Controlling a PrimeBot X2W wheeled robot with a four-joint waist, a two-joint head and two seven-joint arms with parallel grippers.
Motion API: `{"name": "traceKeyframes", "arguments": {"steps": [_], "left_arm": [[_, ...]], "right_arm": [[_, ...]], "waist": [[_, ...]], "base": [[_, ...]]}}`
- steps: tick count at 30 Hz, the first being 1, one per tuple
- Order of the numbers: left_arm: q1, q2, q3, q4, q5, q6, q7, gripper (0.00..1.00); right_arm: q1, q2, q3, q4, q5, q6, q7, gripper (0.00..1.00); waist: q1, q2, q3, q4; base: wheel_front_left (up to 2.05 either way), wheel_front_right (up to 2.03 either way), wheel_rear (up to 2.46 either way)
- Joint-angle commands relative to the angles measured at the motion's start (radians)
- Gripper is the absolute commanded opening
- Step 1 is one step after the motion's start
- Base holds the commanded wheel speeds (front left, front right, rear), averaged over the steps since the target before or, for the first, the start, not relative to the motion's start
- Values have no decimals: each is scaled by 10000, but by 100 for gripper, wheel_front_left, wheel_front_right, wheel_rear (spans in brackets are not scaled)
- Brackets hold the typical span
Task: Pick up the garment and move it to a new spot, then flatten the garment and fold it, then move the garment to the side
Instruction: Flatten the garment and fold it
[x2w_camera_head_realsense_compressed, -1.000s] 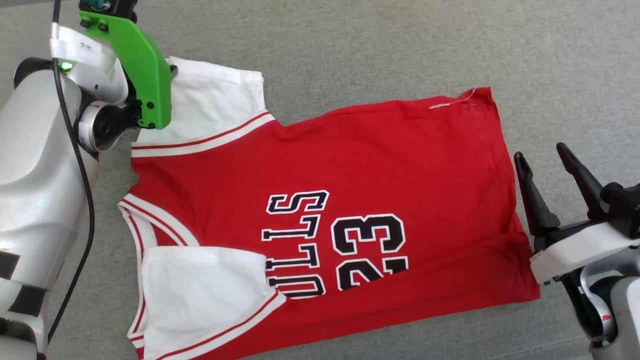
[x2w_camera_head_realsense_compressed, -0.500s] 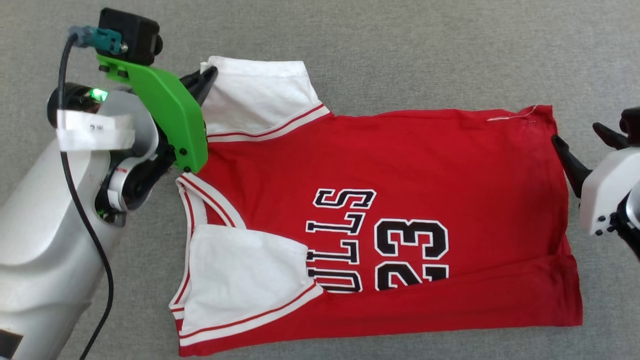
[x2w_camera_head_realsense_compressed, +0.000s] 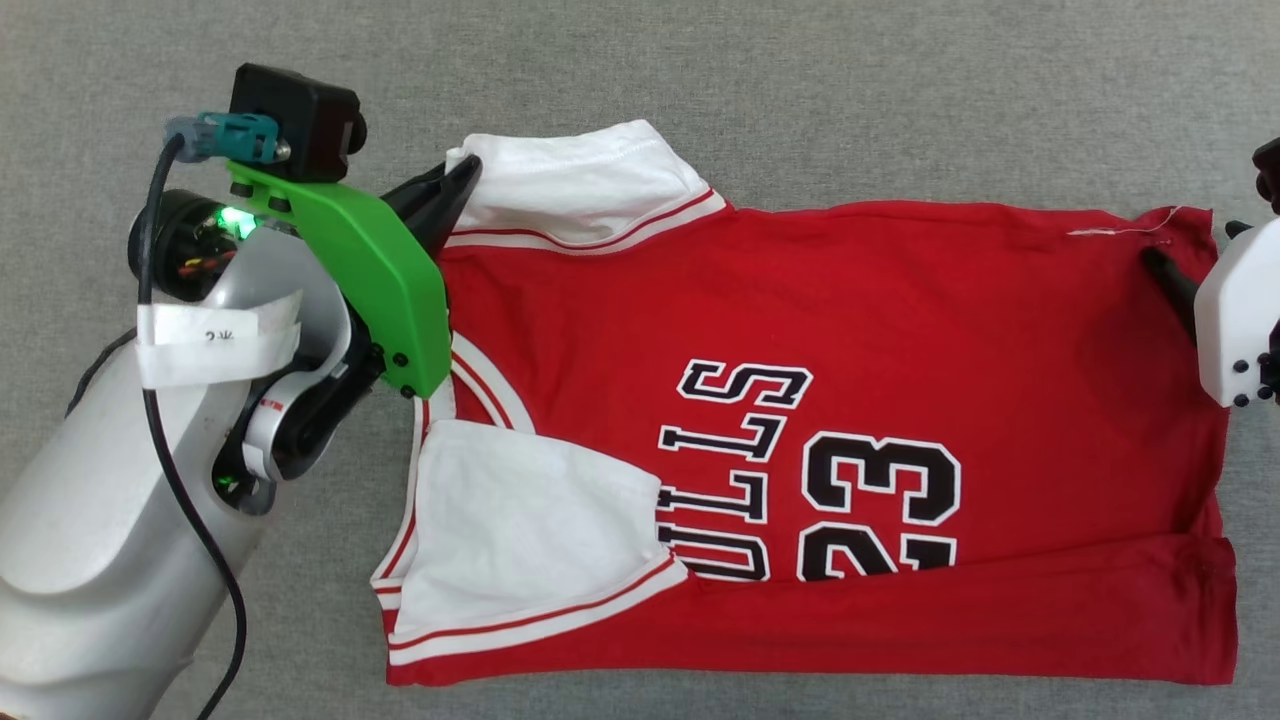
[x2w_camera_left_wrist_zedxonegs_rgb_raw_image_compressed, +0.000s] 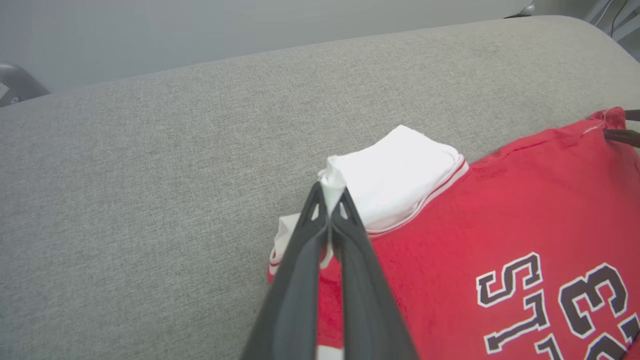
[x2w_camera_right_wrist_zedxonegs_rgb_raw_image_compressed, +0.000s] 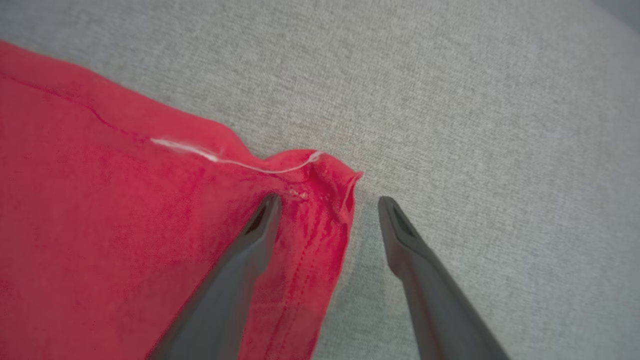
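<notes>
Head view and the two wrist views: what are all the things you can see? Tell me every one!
garment: one, red with a black "BULLS 23" print, spread on the grey surface.
sleeves: two, white with red-striped trim, at the garment's left end; the nearer one is folded onto the red front.
loose thread: one, white, at the far right hem corner.
padded surface: one, grey fabric, under the garment.
camera mount: one, green, on the left wrist.
camera: one, black, on the mount.
cable: one, black, along the left arm.
left gripper: dark, shut on the far sleeve's corner.
right gripper: dark, open, one finger over the hem corner and one over the grey.
</notes>
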Motion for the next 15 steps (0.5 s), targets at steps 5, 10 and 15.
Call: {"name": "traceKeyframes", "arguments": {"steps": [5, 10, 15], "left_arm": [[447, -65, -105, -114, -6, 24, -174, 0], [512, -84, -173, -24, -26, -22, -216, 0], [612, -84, -96, 344, 26, 32, -521, 0]], "right_arm": [[-389, -114, 345, 595, 114, -7, -158, 100], [-485, -117, 578, 1151, 328, -7, -376, 31], [-526, -142, 570, 1647, 605, -7, -791, 0]], "waist": [[0, -1, 206, 253], [0, -1, 234, 372], [0, -1, -64, 351]], "base": [[0, 0, 0], [0, 0, 0], [0, 0, 0]]}}
